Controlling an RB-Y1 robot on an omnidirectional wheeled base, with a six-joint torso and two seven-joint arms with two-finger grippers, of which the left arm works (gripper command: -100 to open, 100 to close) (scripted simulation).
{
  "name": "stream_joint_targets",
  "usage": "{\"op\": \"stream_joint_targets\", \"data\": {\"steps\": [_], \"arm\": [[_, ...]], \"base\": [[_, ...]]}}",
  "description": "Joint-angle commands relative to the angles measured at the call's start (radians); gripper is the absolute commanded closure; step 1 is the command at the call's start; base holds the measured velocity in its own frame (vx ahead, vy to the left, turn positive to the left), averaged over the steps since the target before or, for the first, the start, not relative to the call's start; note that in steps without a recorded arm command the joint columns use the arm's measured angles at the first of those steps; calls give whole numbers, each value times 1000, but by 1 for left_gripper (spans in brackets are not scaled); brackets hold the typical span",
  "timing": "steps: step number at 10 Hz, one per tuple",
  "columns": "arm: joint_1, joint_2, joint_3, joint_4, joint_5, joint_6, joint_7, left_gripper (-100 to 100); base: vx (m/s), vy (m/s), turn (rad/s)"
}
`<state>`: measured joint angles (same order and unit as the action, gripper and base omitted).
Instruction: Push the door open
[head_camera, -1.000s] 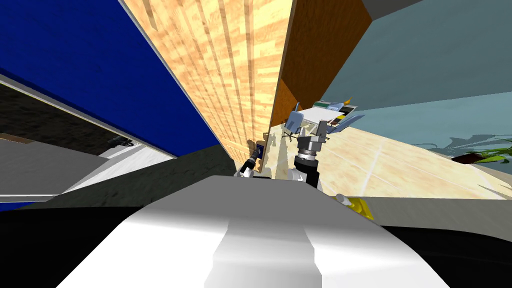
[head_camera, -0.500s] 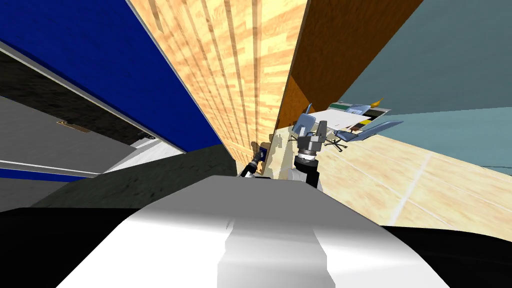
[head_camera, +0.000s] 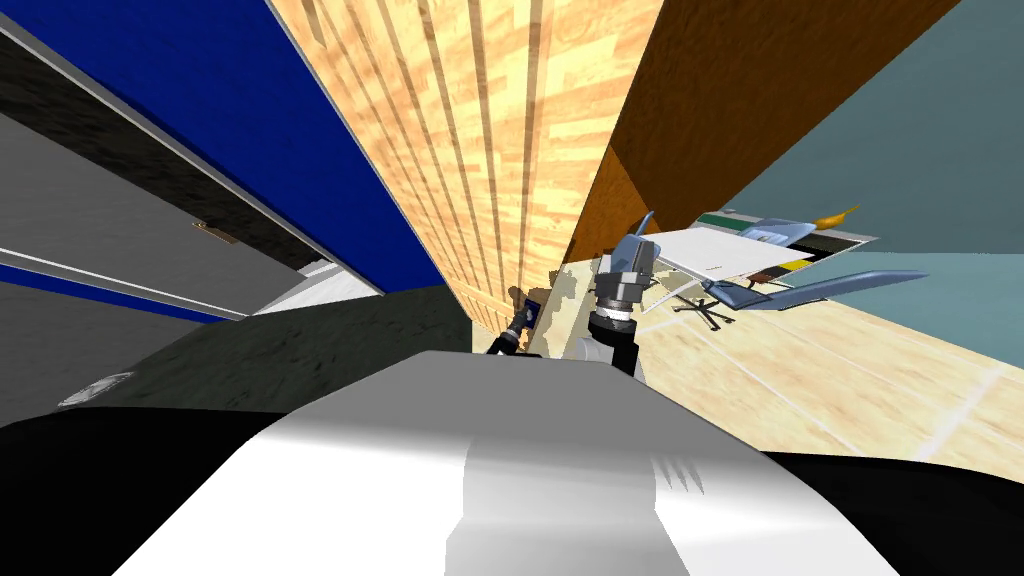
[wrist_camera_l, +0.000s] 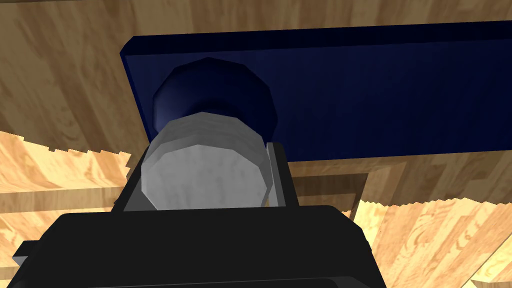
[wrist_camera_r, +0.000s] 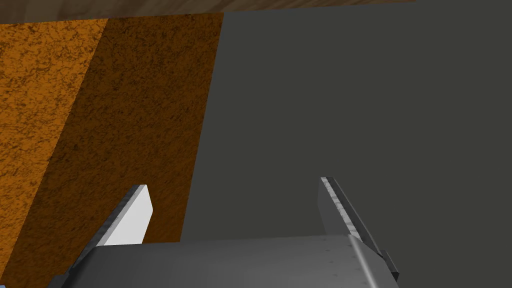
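The light wooden door (head_camera: 480, 150) rises straight ahead of me. A grey round knob (wrist_camera_l: 202, 175) sits on a dark blue plate (wrist_camera_l: 350, 90) fixed to the door. My left gripper (wrist_camera_l: 205, 155) is shut on this knob, one finger (wrist_camera_l: 276, 175) pressing each side; in the head view the left gripper (head_camera: 526, 314) sits low at the door's edge. My right gripper (head_camera: 632, 255) is raised beside the door's free edge. In its wrist view the right gripper (wrist_camera_r: 230, 183) stands open with nothing between its fingers.
A blue wall (head_camera: 250, 120) flanks the door on the left, an orange-brown wall (head_camera: 720, 90) on the right. Past the door's edge lie a light wood floor (head_camera: 850, 370), a white desk (head_camera: 715, 255) and a blue chair (head_camera: 780, 290). Dark floor (head_camera: 300, 350) lies under me.
The whole head view has swung: I have moved, and the door's edge, desk and chair now sit farther right with more of the room showing. The left gripper stays on the knob.
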<state>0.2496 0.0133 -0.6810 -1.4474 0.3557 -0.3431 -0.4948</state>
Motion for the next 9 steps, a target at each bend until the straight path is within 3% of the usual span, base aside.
{"op": "stream_joint_targets", "data": {"steps": [1, 3, 5, 7, 9], "arm": [[27, -19, -24, -21, 14, 0, -27, 100], [19, 16, 5, -21, 12, -1, -20, 100], [19, 23, 27, -21, 15, 0, -23, 100], [18, 16, 52, -20, 18, 1, -25, 100], [18, -6, 75, -20, 21, 2, -28, 100]], "base": [[127, -165, 306], [94, -105, 63], [162, -197, 124], [128, -186, 94], [104, -194, 106]]}}
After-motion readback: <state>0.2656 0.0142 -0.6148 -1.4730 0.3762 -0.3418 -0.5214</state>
